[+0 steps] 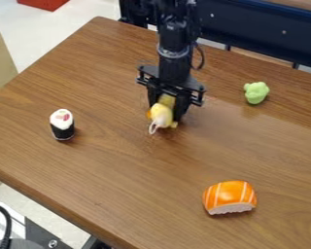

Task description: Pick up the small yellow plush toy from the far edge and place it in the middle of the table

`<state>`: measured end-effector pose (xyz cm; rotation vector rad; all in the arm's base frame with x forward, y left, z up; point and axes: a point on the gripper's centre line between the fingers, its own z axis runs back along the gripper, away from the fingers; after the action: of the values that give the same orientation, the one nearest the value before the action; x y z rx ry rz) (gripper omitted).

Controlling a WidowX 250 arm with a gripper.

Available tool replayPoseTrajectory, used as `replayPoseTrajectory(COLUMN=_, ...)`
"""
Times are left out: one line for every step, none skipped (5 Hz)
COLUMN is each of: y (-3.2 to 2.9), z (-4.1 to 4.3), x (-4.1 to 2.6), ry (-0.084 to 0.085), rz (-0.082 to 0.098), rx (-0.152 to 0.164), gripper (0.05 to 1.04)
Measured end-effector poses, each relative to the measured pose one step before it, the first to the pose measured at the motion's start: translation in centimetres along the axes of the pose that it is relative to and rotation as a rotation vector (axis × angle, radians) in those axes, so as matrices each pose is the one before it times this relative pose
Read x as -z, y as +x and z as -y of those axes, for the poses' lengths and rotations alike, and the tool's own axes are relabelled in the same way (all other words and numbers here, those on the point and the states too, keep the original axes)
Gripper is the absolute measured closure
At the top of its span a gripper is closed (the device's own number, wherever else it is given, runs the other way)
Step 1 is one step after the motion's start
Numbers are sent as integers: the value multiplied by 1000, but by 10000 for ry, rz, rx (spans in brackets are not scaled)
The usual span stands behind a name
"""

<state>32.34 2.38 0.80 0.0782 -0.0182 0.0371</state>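
Observation:
My gripper [164, 104] hangs over the upper middle of the wooden table, pointing down. Between its two fingers is a small yellow plush toy [161, 115] with an orange bit at its left side and a white loop at its lower end. The fingers stand close against the toy on both sides. Whether the toy touches the table under it, I cannot tell.
On the brown table [129, 168] a black and white sushi roll [62, 125] stands at the left. An orange salmon sushi [229, 197] lies at the lower right, and a light green lumpy toy [256, 92] at the upper right. A dark blue beam [255, 26] runs behind the table.

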Motion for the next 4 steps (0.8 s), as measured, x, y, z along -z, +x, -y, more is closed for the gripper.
replayPoseTrajectory(y=-556, z=252, x=561, ry=-132, rz=-22, rx=179, gripper=112)
replayPoseTrajectory(y=-420, z=-141, x=-792, ry=-212, rz=-44, rx=72, gripper=83)
replayPoseTrajectory(y=-126, z=-187, x=-1982, ry=-258, rz=136, rx=-90, gripper=83)
replayPoseTrajectory(y=361, z=-198, x=-1868, ry=-231, rz=118, rx=-35, gripper=83)
